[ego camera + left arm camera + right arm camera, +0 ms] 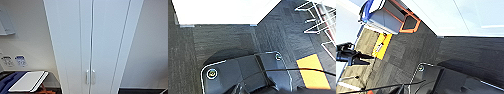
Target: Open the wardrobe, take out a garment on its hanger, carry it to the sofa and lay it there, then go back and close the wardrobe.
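Note:
The wardrobe (pixel 93 42) stands straight ahead in the head view, tall and white, with both doors shut. Its two small white vertical handles (pixel 90 76) sit side by side low on the centre seam. The wardrobe's white base (pixel 220 11) appears in the left wrist view above dark carpet, and its white side (pixel 446 17) crosses the right wrist view. The garment, the hanger and the sofa are hidden.
A white board-like object (pixel 28 81) lies over a blue thing at the lower left of the head view, with an orange frame beneath. White walls flank the wardrobe. A yellow floor patch (pixel 313 71) and white wire frames (pixel 318 17) lie on dark carpet.

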{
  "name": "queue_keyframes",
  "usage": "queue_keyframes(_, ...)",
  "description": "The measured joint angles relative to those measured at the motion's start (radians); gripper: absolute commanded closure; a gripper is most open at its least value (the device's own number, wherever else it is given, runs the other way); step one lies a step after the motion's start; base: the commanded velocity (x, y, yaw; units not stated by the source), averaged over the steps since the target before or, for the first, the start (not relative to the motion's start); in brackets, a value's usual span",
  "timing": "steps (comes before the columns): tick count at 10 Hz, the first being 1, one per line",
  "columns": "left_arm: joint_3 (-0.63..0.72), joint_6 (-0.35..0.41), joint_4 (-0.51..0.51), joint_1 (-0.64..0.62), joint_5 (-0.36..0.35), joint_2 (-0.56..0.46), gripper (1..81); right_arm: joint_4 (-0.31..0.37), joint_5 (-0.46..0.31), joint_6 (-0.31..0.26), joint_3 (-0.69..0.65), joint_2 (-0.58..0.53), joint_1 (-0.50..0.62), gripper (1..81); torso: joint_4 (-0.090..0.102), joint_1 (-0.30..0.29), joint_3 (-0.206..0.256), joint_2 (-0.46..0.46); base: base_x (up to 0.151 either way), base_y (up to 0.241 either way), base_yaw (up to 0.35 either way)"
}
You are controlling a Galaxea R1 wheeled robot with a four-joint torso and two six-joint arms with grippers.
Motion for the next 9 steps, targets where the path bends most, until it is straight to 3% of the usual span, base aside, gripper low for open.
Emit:
queue_keyframes(3,0.12,0.0,0.073,-0.12,0.003,-0.107,1.0,0.0,-0.012,0.0,0.137,-0.067,0.141,1.0,0.0,0.0,0.0,0.0,0.0,0.0,0.0)
queue_keyframes(9,0.227,-0.001,0.104,-0.343,0.029,-0.159,1.0,0.0,-0.037,0.014,0.214,-0.099,0.381,1.0,0.0,0.002,-0.002,0.002,0.0,0.0,0.0)
